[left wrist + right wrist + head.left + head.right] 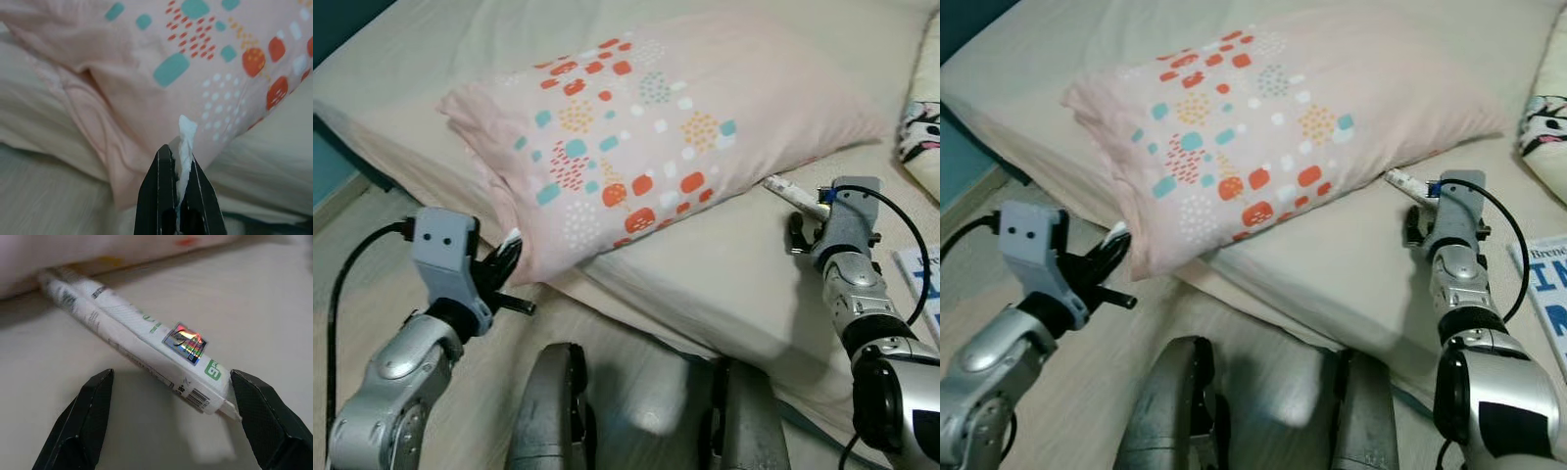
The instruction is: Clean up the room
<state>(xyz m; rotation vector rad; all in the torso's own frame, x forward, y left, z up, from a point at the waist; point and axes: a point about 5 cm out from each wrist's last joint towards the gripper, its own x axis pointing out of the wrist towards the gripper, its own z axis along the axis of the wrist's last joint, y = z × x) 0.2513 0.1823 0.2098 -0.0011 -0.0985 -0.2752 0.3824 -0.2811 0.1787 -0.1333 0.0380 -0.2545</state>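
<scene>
Room tidying is looking barely begun, judging by what is lying about. Starting with the biggest thing, the bed [724, 284] is taking up most of the scene, its cream sheet bare near the edge. On it the pillow [646, 127], pink with orange and teal spots, is lying askew, one corner hanging over the bed's edge toward the floor [372, 245]. At the far right a book [1549, 294] is resting on the sheet, and a patterned cushion [922, 132] is poking in above it.

Smaller still, a white tube [142, 345] is lying on the sheet just beside the pillow's lower edge. The right gripper [171, 431] is hovering over it with fingers spread wide, one on each side of the tube's near end, not yet touching. Picking it up seems to be the step in hand.

Smallest, a scrap of white tissue [185, 142] is being pinched in the left gripper [178, 181], held off the bed near the pillow's hanging corner.

Left, by my reckoning: tube, book and pillow.
</scene>
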